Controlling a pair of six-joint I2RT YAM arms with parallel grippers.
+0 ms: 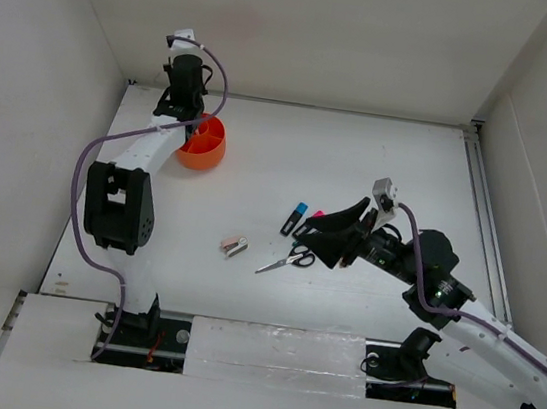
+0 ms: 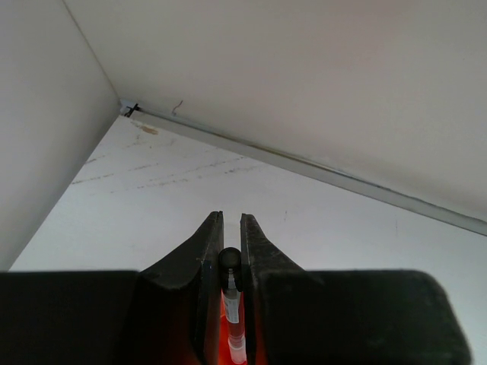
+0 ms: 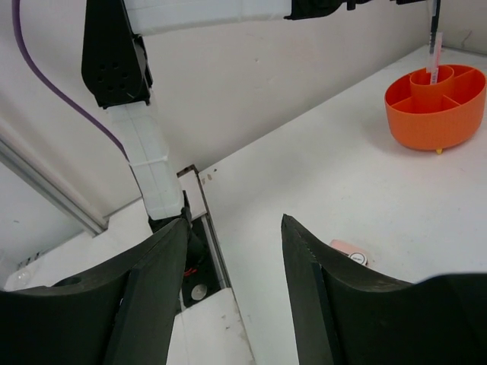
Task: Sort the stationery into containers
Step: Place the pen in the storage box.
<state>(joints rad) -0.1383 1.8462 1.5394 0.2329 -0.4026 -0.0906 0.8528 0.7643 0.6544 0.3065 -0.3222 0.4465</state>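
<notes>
My left gripper [image 1: 184,117] hangs over the round orange tub [image 1: 207,156] at the back left. In the left wrist view it [image 2: 232,218] is shut on a slim pen [image 2: 230,285] with a black top and a white and red body. The right wrist view shows the pen [image 3: 434,42] upright, its lower end in the middle compartment of the tub [image 3: 426,125]. My right gripper [image 1: 330,232] [image 3: 234,222] is open and empty, high over the table. On it lie the black-handled scissors [image 1: 288,261], a blue-capped highlighter [image 1: 295,217], a partly hidden pink-capped highlighter [image 1: 319,215] and a small stapler [image 1: 234,248] [image 3: 348,253].
White walls close the table on the left, back and right. A metal rail [image 1: 482,207] runs along the right side. The left arm's base and cable [image 3: 152,175] stand at the near edge.
</notes>
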